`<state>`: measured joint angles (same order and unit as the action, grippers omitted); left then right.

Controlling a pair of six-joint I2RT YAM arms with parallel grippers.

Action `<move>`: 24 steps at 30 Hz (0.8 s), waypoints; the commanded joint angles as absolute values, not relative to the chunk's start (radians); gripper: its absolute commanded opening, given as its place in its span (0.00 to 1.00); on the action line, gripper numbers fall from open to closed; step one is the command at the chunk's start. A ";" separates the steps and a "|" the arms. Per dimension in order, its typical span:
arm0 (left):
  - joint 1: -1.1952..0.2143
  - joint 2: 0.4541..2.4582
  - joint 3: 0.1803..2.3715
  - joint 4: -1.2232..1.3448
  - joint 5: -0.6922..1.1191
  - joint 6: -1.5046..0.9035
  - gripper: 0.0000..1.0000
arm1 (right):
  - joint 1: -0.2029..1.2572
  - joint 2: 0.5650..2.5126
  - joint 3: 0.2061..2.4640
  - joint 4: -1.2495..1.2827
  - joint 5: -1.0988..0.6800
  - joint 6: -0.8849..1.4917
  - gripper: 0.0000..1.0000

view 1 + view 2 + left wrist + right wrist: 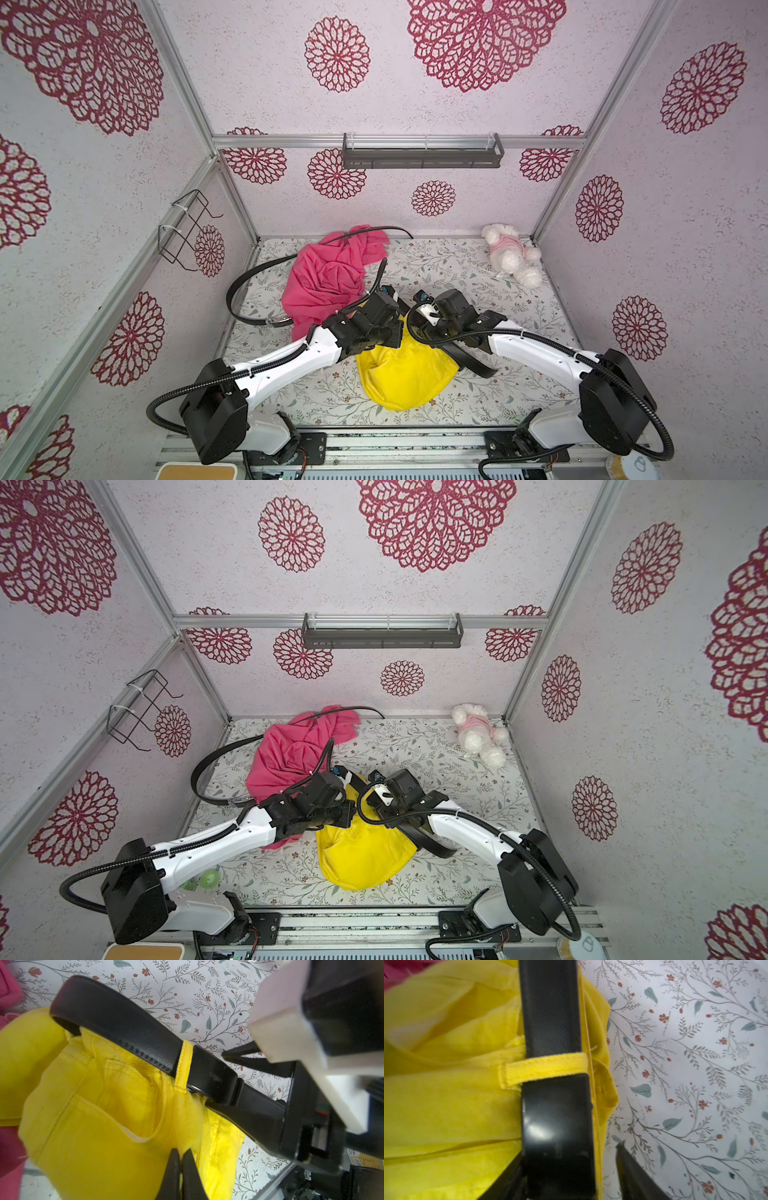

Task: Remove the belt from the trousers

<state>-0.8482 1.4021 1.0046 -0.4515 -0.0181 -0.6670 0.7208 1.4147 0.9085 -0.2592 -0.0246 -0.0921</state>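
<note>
While pinching yellow cloth trousers (93, 1126) in shut left end effector (181, 1152), straddling black leather belt (473, 361), trailing lower-right of frame, with half-open right end effector (566, 1155).

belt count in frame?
2. Far belt curls by the pink garment, back left. Near belt runs through a loop on the yellow trousers, centre front. Others may hide under cloth.

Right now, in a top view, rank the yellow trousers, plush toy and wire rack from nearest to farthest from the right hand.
1. yellow trousers, under the right hand.
2. plush toy, back right corner.
3. wire rack, left wall.
</note>
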 commanded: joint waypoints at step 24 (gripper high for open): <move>-0.899 1.385 1.033 -0.416 -0.216 -0.600 0.97 | 0.710 1.138 1.074 -0.509 -0.132 -0.141 0.17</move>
